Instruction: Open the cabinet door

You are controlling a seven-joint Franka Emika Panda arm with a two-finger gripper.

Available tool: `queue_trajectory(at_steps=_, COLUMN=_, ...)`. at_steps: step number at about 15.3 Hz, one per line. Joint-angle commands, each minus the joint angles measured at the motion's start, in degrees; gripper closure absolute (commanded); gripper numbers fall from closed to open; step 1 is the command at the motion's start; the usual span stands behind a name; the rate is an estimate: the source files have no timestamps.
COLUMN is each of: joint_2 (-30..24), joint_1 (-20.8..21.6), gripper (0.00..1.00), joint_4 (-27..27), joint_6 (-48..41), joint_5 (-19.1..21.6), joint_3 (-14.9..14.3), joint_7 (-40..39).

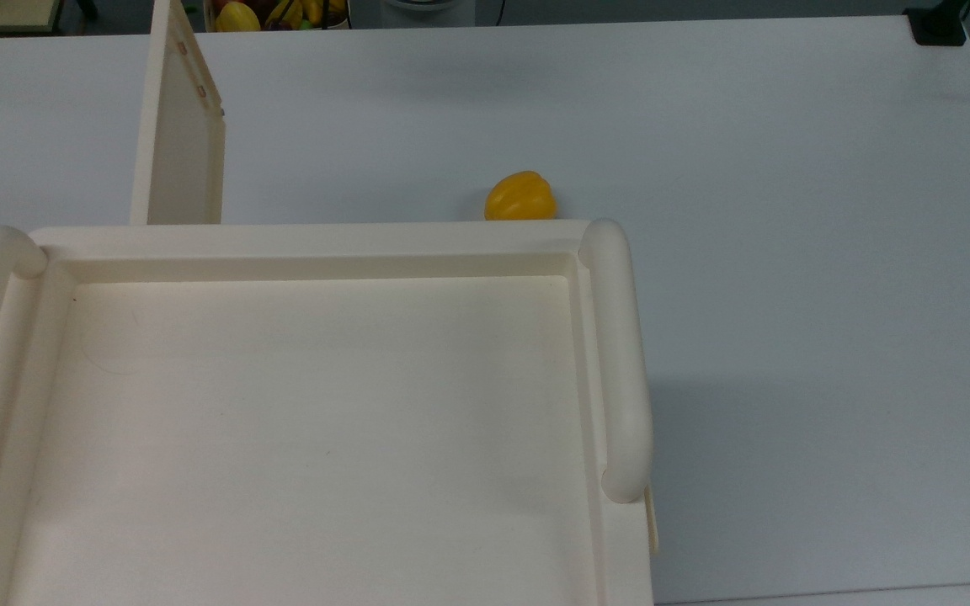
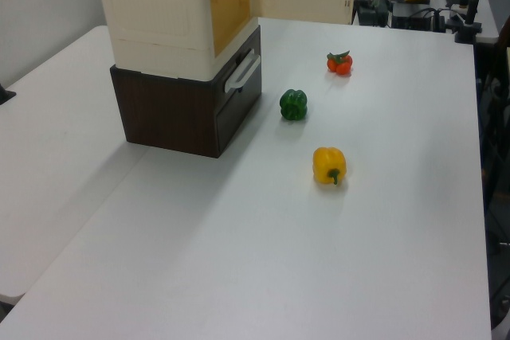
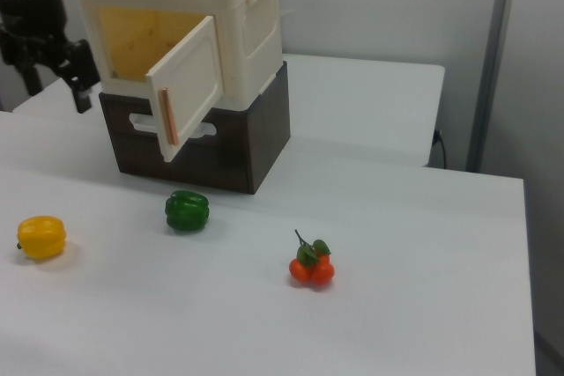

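The cabinet door point(image 1: 178, 126) is a thin cream panel with small brown screw dots near its free edge. It stands swung out from the cream cabinet point(image 2: 163, 17), almost square to the cabinet's front in the top view. The right view shows the cabinet door point(image 3: 189, 81) with a copper handle point(image 3: 167, 126), and the yellowish inside point(image 3: 132, 37) is exposed. My gripper point(image 3: 57, 99) hangs at the right view's left, apart from the door, open with nothing between its black fingers.
The cabinet sits on a dark brown drawer unit point(image 2: 187, 109). On the white table point(image 1: 788, 252) lie a yellow pepper point(image 1: 521, 196), a green pepper point(image 2: 293, 104) and a bunch of tomatoes point(image 2: 339, 62). The recessed cabinet top point(image 1: 308, 421) has two thick rails.
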Motion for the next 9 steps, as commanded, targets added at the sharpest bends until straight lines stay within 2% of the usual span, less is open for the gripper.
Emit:
queue_trajectory(at_steps=1, joint_2=0.54, joint_1=3.05, gripper=0.00, joint_4=-0.83, joint_6=0.47, joint_5=0.29, joint_3=0.56, joint_7=-0.50)
queue_trajectory(at_steps=5, joint_2=2.04, joint_1=4.72, gripper=0.00, joint_4=-4.08, joint_6=10.48, joint_5=0.55, joint_3=0.65, joint_7=-0.58)
queue_trajectory(at_steps=9, joint_2=2.48, joint_1=4.81, gripper=0.00, joint_4=-4.08, joint_6=10.76, joint_5=0.55, joint_3=0.65, joint_7=-0.58)
